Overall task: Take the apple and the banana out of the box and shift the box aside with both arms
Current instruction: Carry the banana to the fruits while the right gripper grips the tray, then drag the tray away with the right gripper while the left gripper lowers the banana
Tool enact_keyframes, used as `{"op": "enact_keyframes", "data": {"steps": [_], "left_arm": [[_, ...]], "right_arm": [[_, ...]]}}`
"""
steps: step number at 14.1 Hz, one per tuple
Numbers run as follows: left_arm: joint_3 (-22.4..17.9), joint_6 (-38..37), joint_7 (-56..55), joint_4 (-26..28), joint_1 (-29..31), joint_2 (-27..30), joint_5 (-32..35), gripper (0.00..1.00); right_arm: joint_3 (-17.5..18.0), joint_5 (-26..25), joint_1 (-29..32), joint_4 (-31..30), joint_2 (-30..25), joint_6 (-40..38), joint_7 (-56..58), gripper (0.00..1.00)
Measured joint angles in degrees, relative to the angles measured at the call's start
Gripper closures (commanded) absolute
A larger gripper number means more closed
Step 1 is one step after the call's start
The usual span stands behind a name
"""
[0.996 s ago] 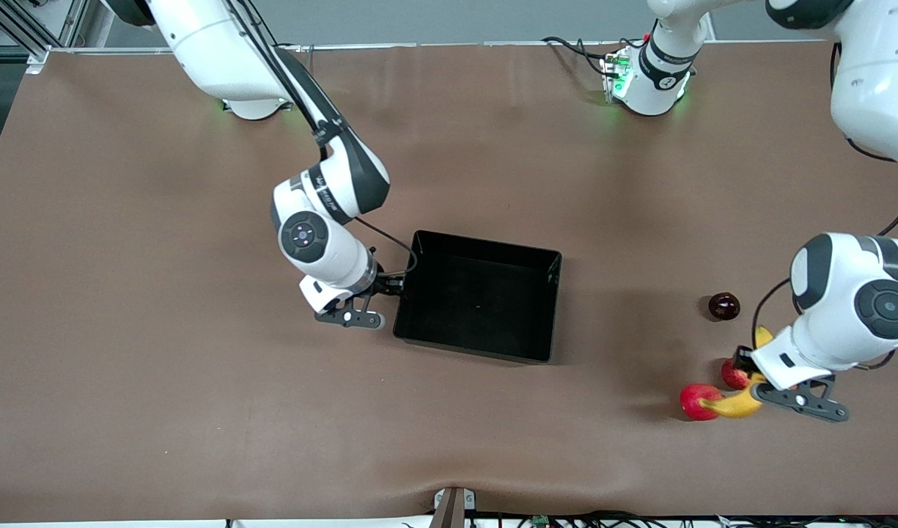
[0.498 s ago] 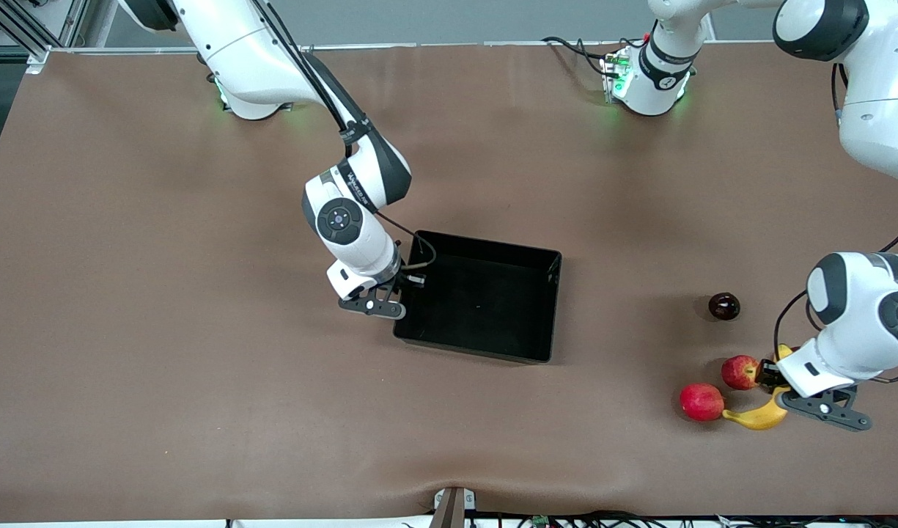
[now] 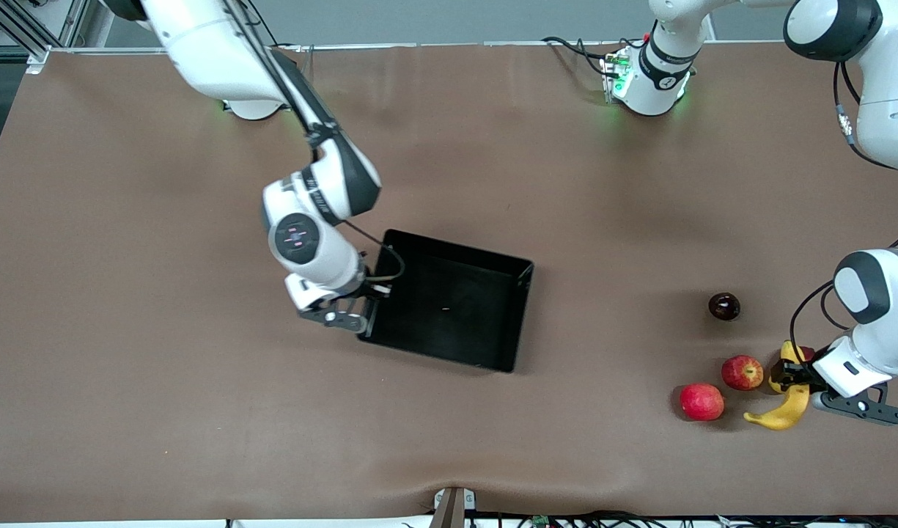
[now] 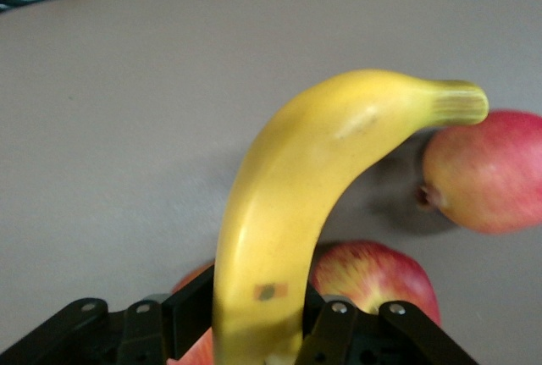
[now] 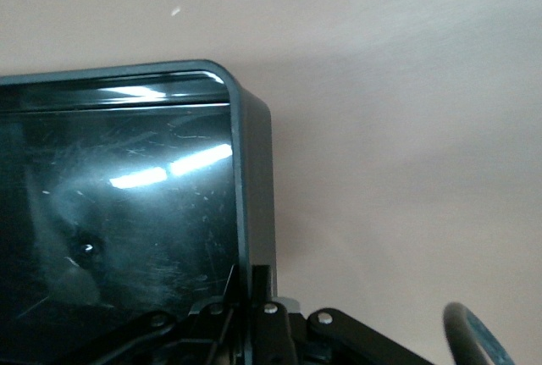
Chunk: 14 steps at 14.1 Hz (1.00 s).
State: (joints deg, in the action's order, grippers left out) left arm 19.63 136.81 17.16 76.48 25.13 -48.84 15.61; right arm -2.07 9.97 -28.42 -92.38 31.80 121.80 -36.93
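The black box [image 3: 456,255] lies mid-table, and my right gripper [image 3: 372,296] is shut on its wall at the right arm's end. In the right wrist view the fingers pinch that wall [image 5: 252,170] at my right gripper [image 5: 259,295]. My left gripper [image 3: 789,375] is shut on the yellow banana [image 3: 784,412] near the left arm's end. The left wrist view shows the banana [image 4: 288,204] running out from my left gripper [image 4: 254,318]. The streaked red apple [image 3: 742,372] sits on the table beside the banana, and it is under the banana [image 4: 377,276] in the left wrist view.
A plain red round fruit [image 3: 701,402] lies by the banana's tip, nearer to the front camera than the apple. A dark round fruit [image 3: 723,306] sits farther from the camera. A red-orange fruit [image 3: 806,354] peeks out beside the left gripper.
My right gripper shut on the box wall and pulled the box toward the right arm's end, turning it slightly. The left gripper carried the banana toward the left arm's end, uncovering the apple.
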Motion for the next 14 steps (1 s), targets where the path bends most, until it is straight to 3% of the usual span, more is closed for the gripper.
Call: {"op": "enact_keyframes", "data": {"steps": [5, 10, 14], "left_arm": [[-0.3, 4.1, -0.9, -0.1, -0.5, -1.0, 0.0, 1.0], [-0.6, 4.8, -1.4, -1.9, -2.5, -1.1, 0.0, 1.0], [-9.3, 8.2, 0.4, -5.7, -11.3, -2.6, 0.0, 1.0]], "right_arm": [[-0.4, -0.4, 11.8, 0.2, -8.0, -15.9, 10.7, 1.0], [-0.7, -0.8, 30.7, -0.9, -12.0, -23.8, 37.3, 1.0], [-0.8, -1.1, 43.2, -5.2, -11.9, -21.5, 52.3, 1.0]]}}
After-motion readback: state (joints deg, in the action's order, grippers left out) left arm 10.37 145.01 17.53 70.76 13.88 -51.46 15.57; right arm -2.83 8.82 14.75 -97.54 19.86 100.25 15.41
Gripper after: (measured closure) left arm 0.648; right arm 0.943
